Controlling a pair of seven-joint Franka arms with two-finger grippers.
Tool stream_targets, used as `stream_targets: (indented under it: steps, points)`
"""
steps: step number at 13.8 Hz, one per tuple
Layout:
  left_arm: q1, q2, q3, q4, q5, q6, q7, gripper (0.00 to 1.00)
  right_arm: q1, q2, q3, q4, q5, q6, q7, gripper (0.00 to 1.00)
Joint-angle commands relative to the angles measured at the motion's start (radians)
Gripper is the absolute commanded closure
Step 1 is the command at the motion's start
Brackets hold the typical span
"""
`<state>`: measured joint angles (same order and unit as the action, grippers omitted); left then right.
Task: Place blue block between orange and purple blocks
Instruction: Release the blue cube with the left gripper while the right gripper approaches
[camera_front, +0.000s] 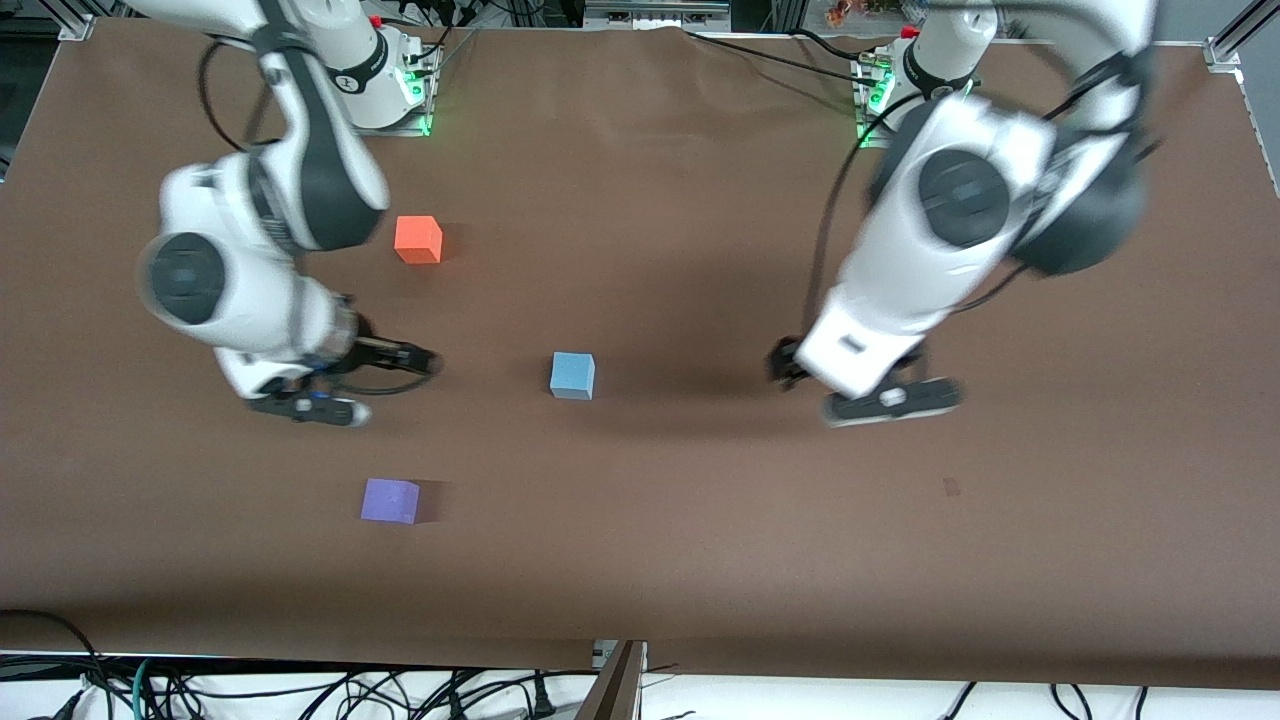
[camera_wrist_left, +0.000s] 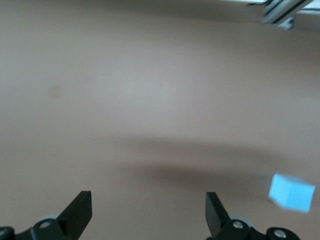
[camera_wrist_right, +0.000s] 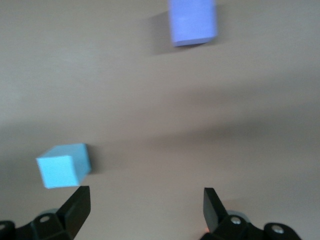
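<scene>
From my station I note three cubes lying apart on the brown bench (camera_front: 640, 560). The blue block (camera_front: 572, 376) sits near the middle of the bench, resting flat with nothing touching it. The orange block (camera_front: 418, 240) lies farther from the front camera and toward the right arm's end. The purple block (camera_front: 390, 501) lies nearer to the front camera, also toward the right arm's end. The blue block is not between them; it stands off toward the left arm's end from the line joining the two.

The right pincer (camera_front: 385, 385) is high over bare bench, roughly between the orange and purple blocks, fingers (camera_wrist_right: 75, 207) spread wide and holding nothing. In its wrist view the blue and purple blocks both show ahead of it.

The left pincer (camera_front: 850, 385) is over bare bench toward the left arm's end from the blue block, fingers (camera_wrist_left: 77, 212) likewise wide apart and empty.
</scene>
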<state>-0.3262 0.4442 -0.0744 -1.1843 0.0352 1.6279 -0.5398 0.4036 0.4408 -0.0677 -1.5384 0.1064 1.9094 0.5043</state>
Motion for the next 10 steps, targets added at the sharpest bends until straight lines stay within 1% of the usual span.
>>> stream_targets:
  steps: [1,3,4,5,6,8,10]
  points:
    - [0.094,-0.224,-0.015,-0.179,-0.018,-0.109,0.127,0.00,0.085,0.064,-0.009,0.015,0.007,0.098,0.153,0.00]
    - [0.174,-0.403,-0.015,-0.369,-0.017,-0.096,0.231,0.00,0.136,0.108,-0.011,0.015,0.006,0.183,0.255,0.00]
    - [0.197,-0.461,-0.015,-0.436,-0.015,-0.079,0.262,0.00,0.153,0.130,-0.011,0.015,0.006,0.213,0.273,0.00]
    - [0.235,-0.482,-0.015,-0.467,-0.015,-0.077,0.268,0.00,0.165,0.150,-0.011,0.015,0.006,0.236,0.273,0.00]
    - [0.262,-0.478,-0.015,-0.472,-0.021,-0.073,0.271,0.00,0.175,0.169,-0.011,0.015,0.006,0.255,0.273,0.00]
    - [0.312,-0.434,-0.015,-0.471,-0.043,-0.022,0.276,0.00,0.202,0.208,-0.010,0.014,0.007,0.313,0.287,0.00]
    - [0.340,-0.426,-0.015,-0.472,-0.077,-0.017,0.290,0.00,0.224,0.242,-0.009,0.015,0.006,0.376,0.339,0.00]
